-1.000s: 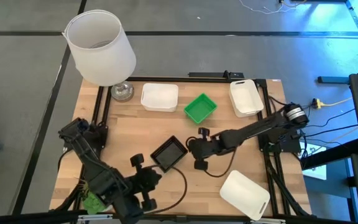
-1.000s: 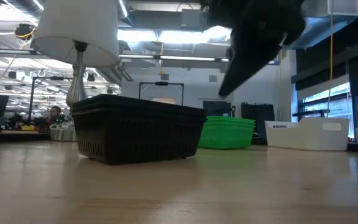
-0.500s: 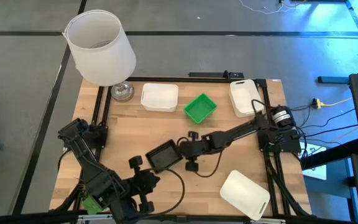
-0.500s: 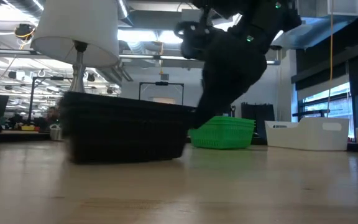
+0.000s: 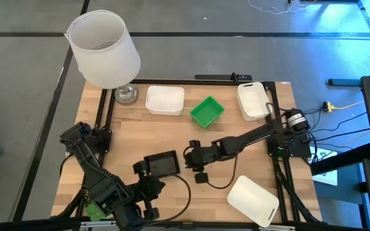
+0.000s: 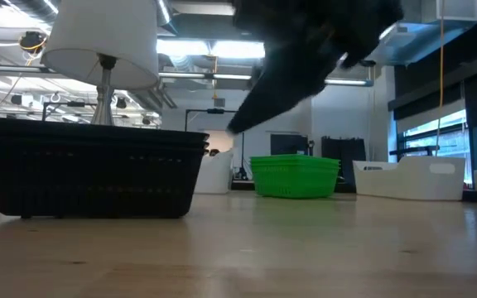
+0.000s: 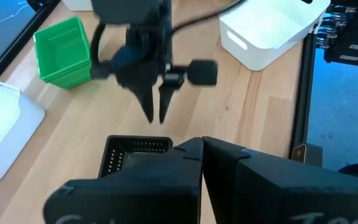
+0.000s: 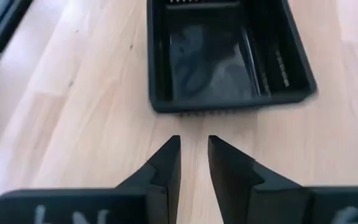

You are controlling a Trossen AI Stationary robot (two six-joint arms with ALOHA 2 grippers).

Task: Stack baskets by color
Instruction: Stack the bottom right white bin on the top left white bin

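Looking down at the rig, I've got the black basket [image 5: 161,163] sitting flat on the pale wood-plank worktop [image 5: 236,167], near the front. It's a glossy rectangular plastic tray with slotted walls and rounded corners, its long axis running left-right. The right gripper [image 5: 189,155] hangs just beside its right end, fingers a little apart and pinching nothing. The left gripper [image 5: 139,170] sits at the basket's left edge, fingers pressed together (can't tell if it touches). A ribbed green basket [image 5: 207,111] sits diagonally between smooth white baskets [image 5: 165,100] at the back. Beyond: a white lampshade [image 5: 103,48] and an office ceiling with strip lights [image 6: 214,50].
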